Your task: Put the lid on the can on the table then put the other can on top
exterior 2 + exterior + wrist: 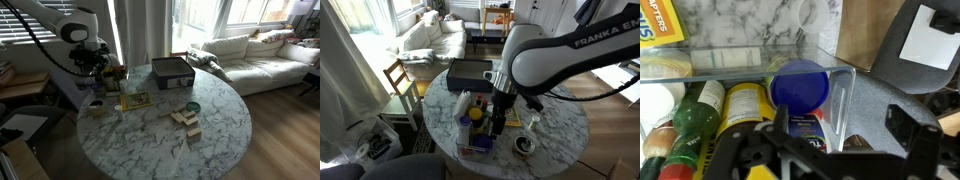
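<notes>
The blue-purple lid (800,85) lies flat on top of the items inside a clear plastic bin (840,95), among bottles and tins. My gripper (840,125) is open and empty, hovering just above the bin's corner with the lid near its left finger. It also shows above the bin in both exterior views (498,118) (97,72). A short tin with a dark inside, the can (525,145), stands on the marbled table (560,135) near the front edge. A short greenish tin, the other can (192,107), stands mid-table.
A black box (470,72) (172,72) sits at the back of the table. A yellow bottle (477,115) stands in the bin. Wooden blocks (185,122) and a flat book (135,100) lie on the table. A wooden chair (400,80) stands beside it.
</notes>
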